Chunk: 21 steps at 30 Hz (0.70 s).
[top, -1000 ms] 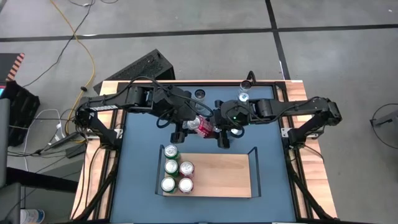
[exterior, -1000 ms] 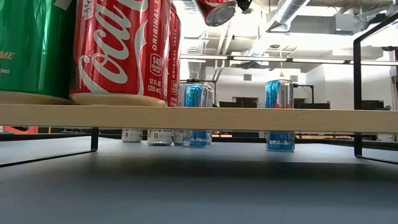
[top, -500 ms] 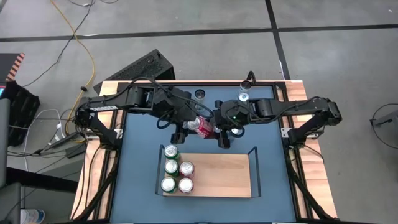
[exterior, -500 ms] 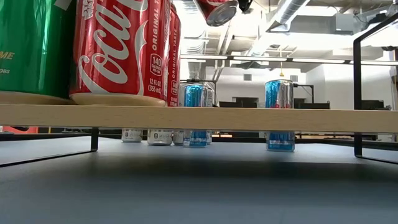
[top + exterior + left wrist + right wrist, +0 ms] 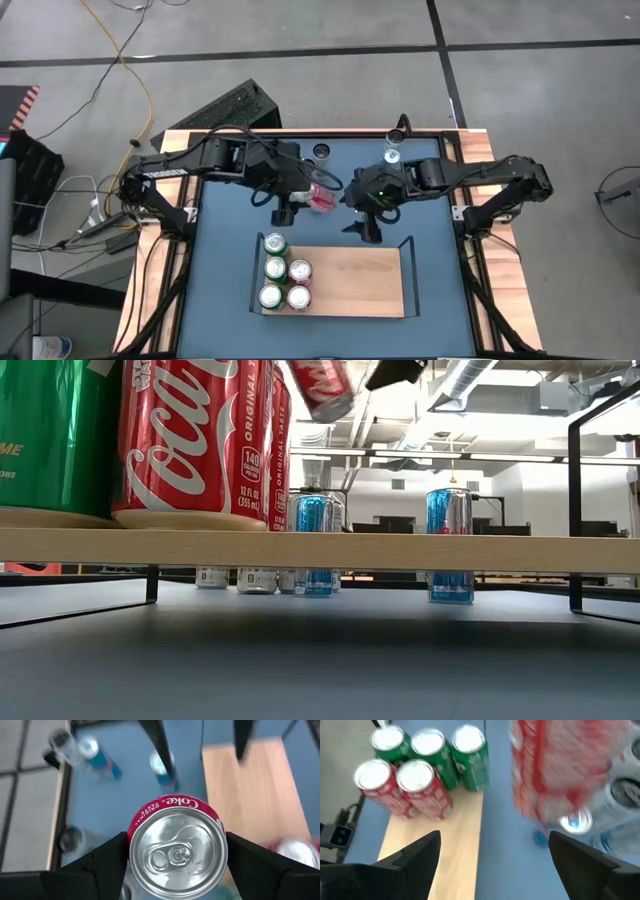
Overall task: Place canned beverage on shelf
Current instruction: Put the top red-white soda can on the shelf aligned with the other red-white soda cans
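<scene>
A red cola can (image 5: 323, 198) is up in the air behind the shelf, in my left gripper (image 5: 312, 196), which is shut on it. The can's silver top (image 5: 176, 852) faces the left wrist camera; in the low view the can (image 5: 322, 385) is tilted. My right gripper (image 5: 362, 228) is open and empty just to the can's right, over the shelf's far edge; in its wrist view (image 5: 492, 865) the can (image 5: 560, 770) is a red blur ahead. The shelf (image 5: 355, 282), a light-wood board with black end rails, bears several green and red cans (image 5: 283, 272) standing at its left end. My left gripper pinches the can's round wall (image 5: 131, 836) between its two fingers (image 5: 106, 861), one on each side, with the can's top end toward the wrist. The fingers come from the table's left and lie along the can. The can is lifted clear of table and shelf, tilted.
Blue cans (image 5: 391, 155) and a dark-topped one (image 5: 322, 152) stand at the table's far edge, also in the low view (image 5: 449, 545). The shelf's middle and right part (image 5: 370, 285) is bare wood. Black rails (image 5: 411, 262) rise at its short ends.
My right gripper has come off the red can and drawn back toward the table's right and near edge. My left gripper keeps the can and has carried it a little toward the table's left, and the can has tipped over to a different tilt.
</scene>
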Tool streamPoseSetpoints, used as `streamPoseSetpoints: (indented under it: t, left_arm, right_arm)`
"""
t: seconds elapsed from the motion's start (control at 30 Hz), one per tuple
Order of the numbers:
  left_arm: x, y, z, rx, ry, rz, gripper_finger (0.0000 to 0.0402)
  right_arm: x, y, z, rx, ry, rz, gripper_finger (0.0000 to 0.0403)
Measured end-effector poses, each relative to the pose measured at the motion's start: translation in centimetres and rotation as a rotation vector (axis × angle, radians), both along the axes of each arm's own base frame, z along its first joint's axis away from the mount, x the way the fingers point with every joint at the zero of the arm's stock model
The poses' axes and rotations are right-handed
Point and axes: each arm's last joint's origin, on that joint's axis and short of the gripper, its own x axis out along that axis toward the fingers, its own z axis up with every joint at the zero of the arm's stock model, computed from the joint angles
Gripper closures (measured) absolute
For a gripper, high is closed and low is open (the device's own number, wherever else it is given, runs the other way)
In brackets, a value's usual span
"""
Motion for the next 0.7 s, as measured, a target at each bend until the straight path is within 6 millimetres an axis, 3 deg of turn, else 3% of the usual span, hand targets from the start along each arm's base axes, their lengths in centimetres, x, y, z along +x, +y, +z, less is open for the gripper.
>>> streamPoseSetpoints:
  t: [0.23,0.53,0.7]
  left_arm:
    - [-0.5,-0.8,-0.7,-0.029,0.091,-0.015,0.0126]
    - [-0.9,-3.8,-1.1,-0.074,0.127,0.001,0.0125]
    - [0.7,-5.4,-3.3,-0.029,0.195,-0.057,0.0125]
  right_arm:
    - [-1.5,0.4,-0.2,0.020,0.105,-0.028,0.0057]
    - [-4.6,0.9,1.7,0.014,0.081,-0.127,0.0058]
    - [-5.0,0.9,2.1,0.001,0.056,-0.155,0.0059]
